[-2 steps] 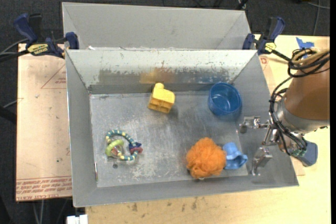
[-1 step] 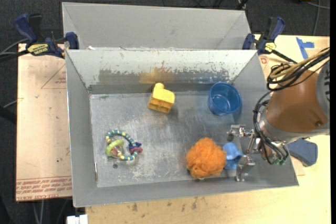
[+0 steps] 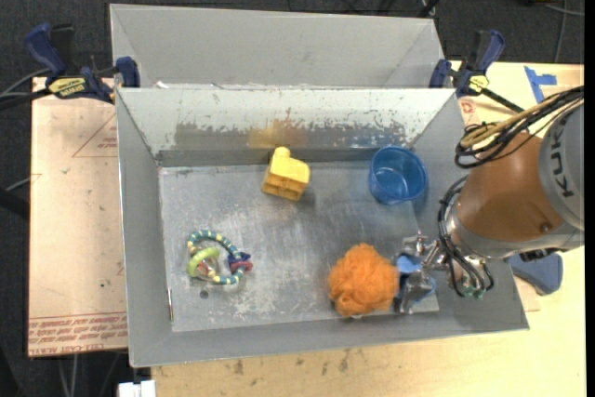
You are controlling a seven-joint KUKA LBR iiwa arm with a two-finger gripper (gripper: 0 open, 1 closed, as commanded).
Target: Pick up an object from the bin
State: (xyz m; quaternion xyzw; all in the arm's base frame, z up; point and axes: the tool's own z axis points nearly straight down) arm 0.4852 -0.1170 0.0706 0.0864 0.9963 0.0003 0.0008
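While the fingers (image 3: 415, 287) hang spread and empty, an orange fluffy ball (image 3: 361, 279) lies just beside them.

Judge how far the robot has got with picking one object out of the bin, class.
Done: the jaws are low in the near right corner of the bin, right beside the orange fluffy ball. In hand: nothing visibly gripped; whether they touch the ball is unclear. Left: gripping and lifting one thing. The yellow toy block, blue cup and multicoloured ring toy lie apart from them.
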